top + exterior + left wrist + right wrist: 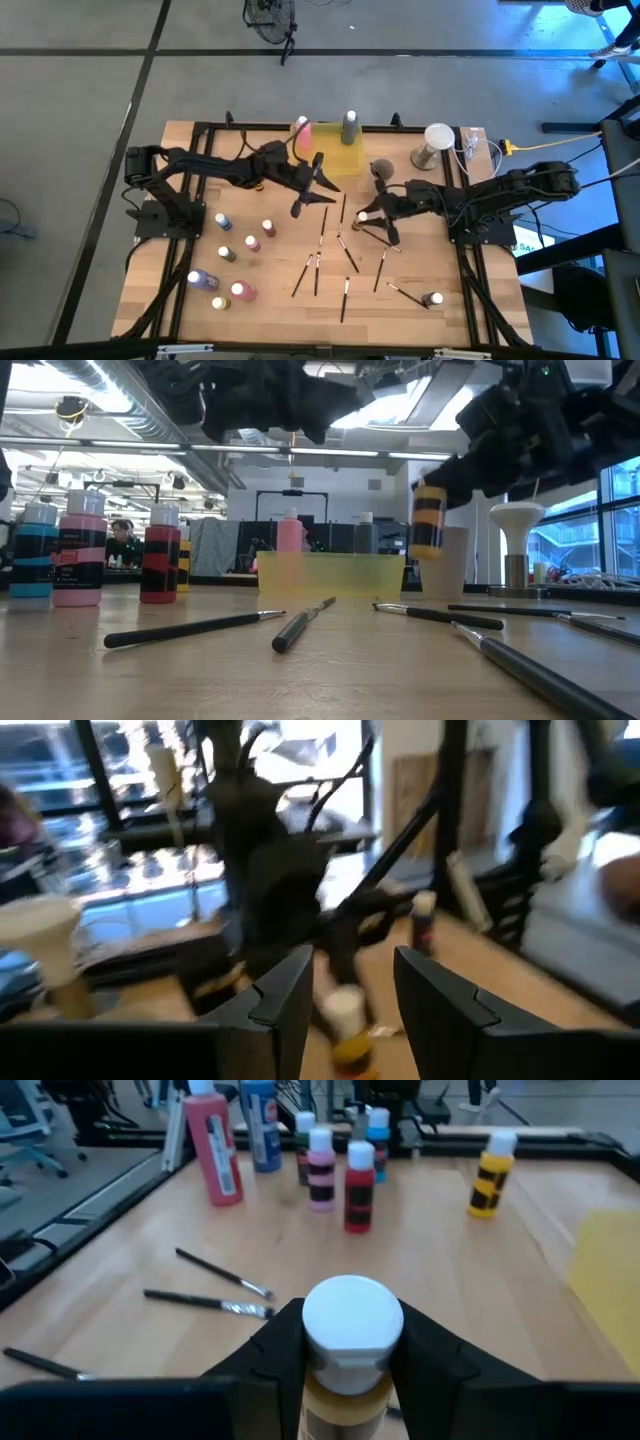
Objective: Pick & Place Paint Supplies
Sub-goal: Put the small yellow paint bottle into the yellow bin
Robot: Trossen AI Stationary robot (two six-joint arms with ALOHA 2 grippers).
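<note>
A white-capped yellow bottle (pixel 350 1342) is gripped between the right fingers (pixel 275 1350), held off the desk (pixel 280 300) right of frame centre in the high view. The left fingers (pixel 285 995) are seen parted, empty, near the yellow tray (pixel 338 155). Paintbrushes (pixel 320 262) lie scattered below.

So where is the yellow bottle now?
The yellow bottle sits in the right gripper, lifted above mid-table, beside the cup in the low view.
</note>
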